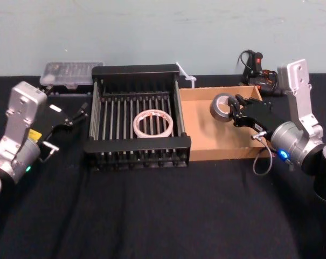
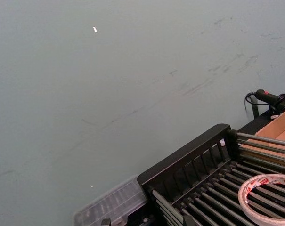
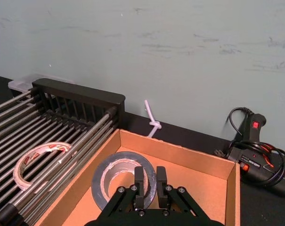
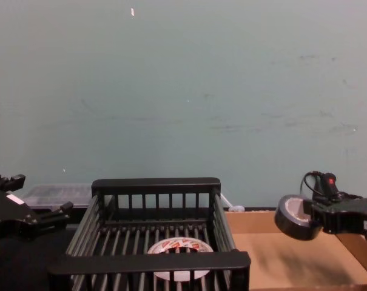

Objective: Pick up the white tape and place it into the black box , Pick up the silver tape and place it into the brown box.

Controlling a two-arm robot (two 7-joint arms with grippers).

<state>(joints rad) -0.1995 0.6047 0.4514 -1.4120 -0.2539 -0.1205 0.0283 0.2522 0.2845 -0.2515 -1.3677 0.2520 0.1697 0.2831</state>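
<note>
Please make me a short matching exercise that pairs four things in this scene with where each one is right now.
Things:
1. white tape
2. silver tape
3. left gripper
4. clear plastic case

Places:
A. held in the air above the brown box
B. behind the black box's far left corner
C. lying flat on the bars of the black box
D. open, beside the black box's left wall

Pairs: 1-C, 2-A, 3-D, 4-B. The right gripper holds the silver tape.

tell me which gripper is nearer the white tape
Left. The left gripper is open just outside the black box holding the white tape; the right gripper is over the brown box.
</note>
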